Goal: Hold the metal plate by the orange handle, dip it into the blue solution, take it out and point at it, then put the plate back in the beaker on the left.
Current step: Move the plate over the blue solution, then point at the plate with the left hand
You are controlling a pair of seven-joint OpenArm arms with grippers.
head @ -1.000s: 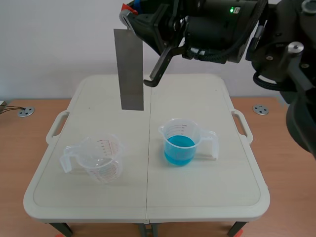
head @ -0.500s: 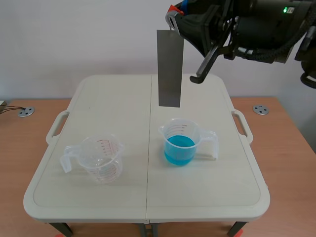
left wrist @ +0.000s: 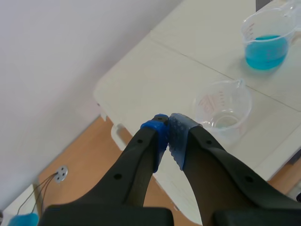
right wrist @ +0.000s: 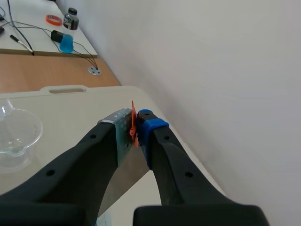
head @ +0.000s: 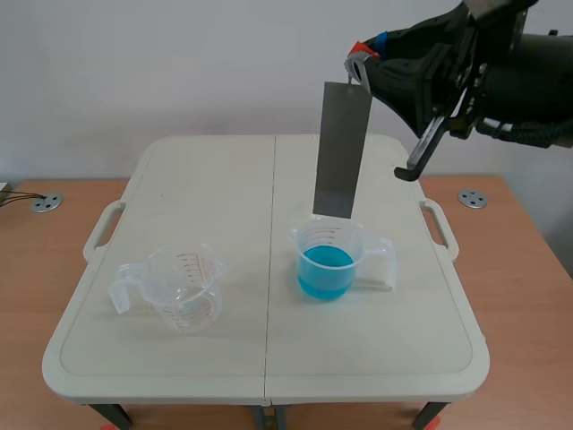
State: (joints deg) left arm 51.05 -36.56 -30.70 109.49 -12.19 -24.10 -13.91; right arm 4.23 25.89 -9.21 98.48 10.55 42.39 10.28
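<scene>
A grey metal plate (head: 341,150) hangs upright from its orange handle (head: 363,48), with my right gripper (head: 365,55) shut on that handle high at the back right. The plate's lower edge is just above the rim of the beaker of blue solution (head: 328,260). In the right wrist view the orange handle (right wrist: 133,125) is pinched between the fingers and the plate (right wrist: 123,178) drops away below them. The empty clear beaker (head: 182,288) stands at the front left. My left gripper (left wrist: 167,129) is shut on nothing, raised off the table's left side, with the empty beaker (left wrist: 223,107) ahead.
The white folding table (head: 179,170) has carry handles at both sides (head: 102,229). A wooden desk top surrounds it, with round metal discs (head: 472,199) at left and right. In the right wrist view a desk holds a bottle (right wrist: 69,24), cables and an orange ring.
My right arm has carried the hanging plate to the right and lower, from over the table's middle to just above the blue beaker. Both beakers stayed put.
</scene>
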